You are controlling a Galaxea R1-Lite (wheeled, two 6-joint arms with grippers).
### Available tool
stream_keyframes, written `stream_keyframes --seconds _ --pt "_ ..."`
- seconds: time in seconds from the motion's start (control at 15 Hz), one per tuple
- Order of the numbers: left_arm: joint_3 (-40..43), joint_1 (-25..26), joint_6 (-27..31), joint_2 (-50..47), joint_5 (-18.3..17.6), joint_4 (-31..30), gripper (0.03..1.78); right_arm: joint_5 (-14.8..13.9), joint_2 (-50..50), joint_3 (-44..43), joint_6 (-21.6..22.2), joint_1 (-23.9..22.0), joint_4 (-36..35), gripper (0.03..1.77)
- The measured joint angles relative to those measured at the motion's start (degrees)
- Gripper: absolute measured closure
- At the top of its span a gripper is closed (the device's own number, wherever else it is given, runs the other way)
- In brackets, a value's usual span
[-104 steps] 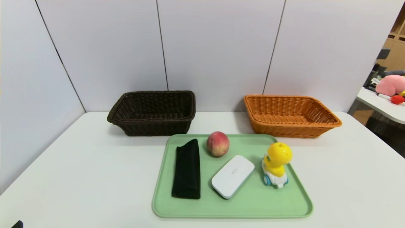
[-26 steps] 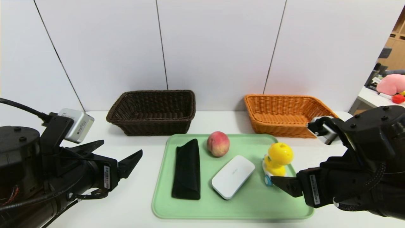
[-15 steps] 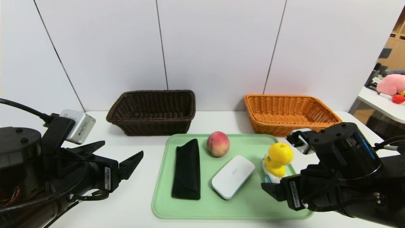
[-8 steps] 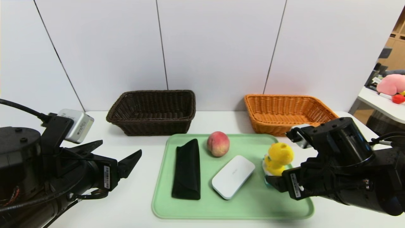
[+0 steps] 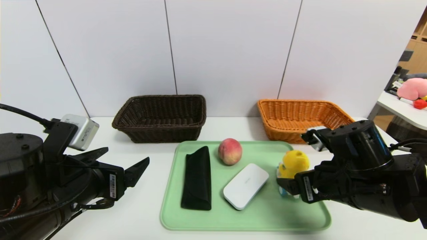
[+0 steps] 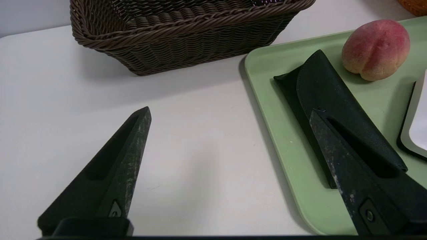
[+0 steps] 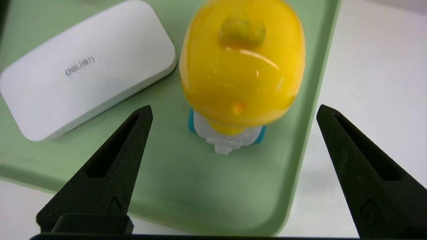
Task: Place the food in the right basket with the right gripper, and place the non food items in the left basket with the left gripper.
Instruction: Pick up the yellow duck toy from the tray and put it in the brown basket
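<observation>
Green tray holds the peach at its far edge, so I'd swing my spread right tool past the yellow toy before pinching, while the left tool waits spread over the desk.

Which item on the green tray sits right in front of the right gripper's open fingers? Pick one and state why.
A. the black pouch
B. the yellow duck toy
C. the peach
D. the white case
B: in the right wrist view the yellow duck toy stands just ahead of the open right gripper, between its two fingertips, near the right rim of the green tray.
</observation>
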Motion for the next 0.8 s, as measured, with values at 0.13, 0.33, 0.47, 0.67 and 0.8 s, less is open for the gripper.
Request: stream_keyframes --seconds 0.13,0.33,0.47,0.67,0.8 --pt "0.06 -0.05 -0.02 0.0 -0.02 0.0 0.12 0.23 0.9 0.33 -0.63 -0.59 -1.21 0.1" --pt "0.13 -0.05 0.0 0.0 0.06 0.02 0.12 0.23 2.4 0.4 -0.71 -0.83 -3.19 0.1" --pt "0.13 -0.05 0.0 -0.02 0.06 -0.02 0.12 0.2 3.72 0.49 -0.71 -0.99 -4.38 0.1" --pt "0.17 -0.02 0.02 -0.07 0.17 -0.02 0.12 0.17 5.4 0.74 -0.84 -1.16 -5.71 0.1" --pt "0.22 0.0 0.0 -0.11 0.12 -0.05 0.12 0.09 6.4 0.85 -1.01 -1.51 -5.67 0.1"
